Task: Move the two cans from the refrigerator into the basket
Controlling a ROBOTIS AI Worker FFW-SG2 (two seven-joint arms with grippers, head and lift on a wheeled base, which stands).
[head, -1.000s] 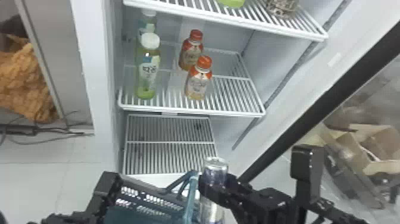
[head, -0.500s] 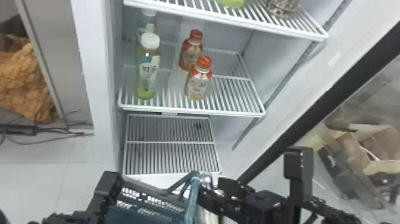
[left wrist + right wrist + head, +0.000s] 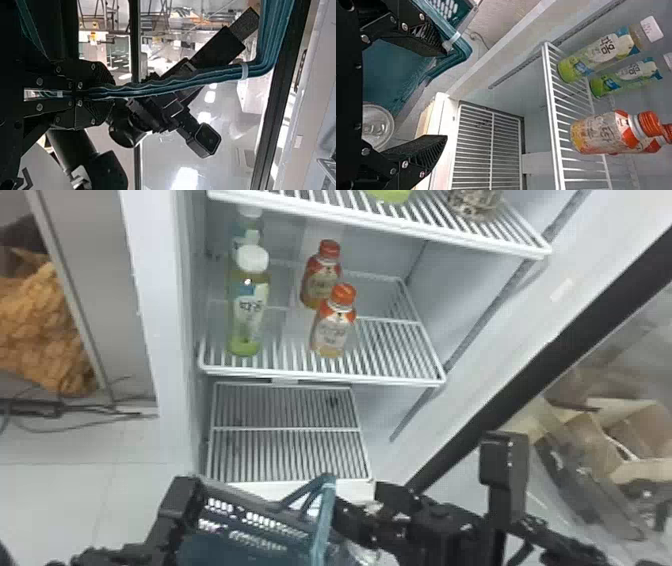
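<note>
Dropped lower since a second ago: silver can point(image 3: 377, 122), from standing high beside the basket handle point(image 3: 325, 515) to down near the bottom edge of the head view. Have right gripper point(image 3: 362, 502) wide at that handle, one finger well apart from the other. In the right wrist view, see can top down between the spread fingers of the right gripper point(image 3: 445, 95), right by the wall of the teal basket point(image 3: 395, 71). Cannot tell inside from outside the rim. Have left gripper point(image 3: 177, 505) narrow, clamped on the basket handle per left wrist view. In the head view, see basket low in front of the refrigerator point(image 3: 165, 340), handle at its right end. On the middle shelf point(image 3: 320, 376), count two green bottles point(image 3: 248, 310) on the left, one behind the other, plus two orange-capped bottles point(image 3: 334, 325) to their right, also one behind the other. Below, see the lower shelf point(image 3: 287, 430). On the upper shelf point(image 3: 380, 226), see a green item point(image 3: 392, 194) and a speckled container point(image 3: 475, 202). Off right, spot cardboard boxes point(image 3: 590, 435); off left, crumpled orange material point(image 3: 40, 325) above dark cables point(image 3: 50, 410).
</note>
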